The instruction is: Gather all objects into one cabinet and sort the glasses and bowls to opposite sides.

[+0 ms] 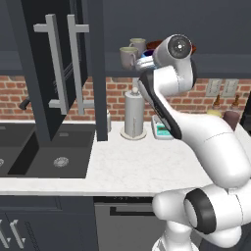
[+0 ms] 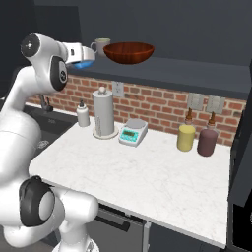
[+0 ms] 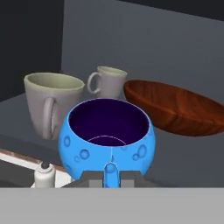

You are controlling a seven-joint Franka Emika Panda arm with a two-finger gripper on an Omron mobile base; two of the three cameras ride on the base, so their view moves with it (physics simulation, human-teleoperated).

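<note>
Four task items are sitting at or on the open shelf of the dark upper cabinet [image 2: 162, 74], listed by position relative to the wide reddish-brown bowl [image 3: 175, 107].

1. Reddish-brown bowl: resting upright on the shelf floor, near the middle of the shelf in the right base view.
2. Far mug [image 3: 108, 82]: standing upright on the shelf just left of the brown bowl, further back, loop handle pointing left in the hand view.
3. Near mug [image 3: 50, 103]: standing upright further left of the brown bowl and closer to the shelf's front edge, handle facing the camera.
4. Small blue mug [image 3: 107, 142]: being carried upright at the shelf's front edge, left of the brown bowl and beside the near mug, apart from both.

Gripper [image 3: 110, 174]: jaws pinching the handle of the blue mug.

Below the brown bowl, on the tabletop [image 2: 147, 172]: paper-towel holder [image 2: 103, 114], kitchen scale [image 2: 133, 133], soap bottle [image 2: 82, 114].
</note>
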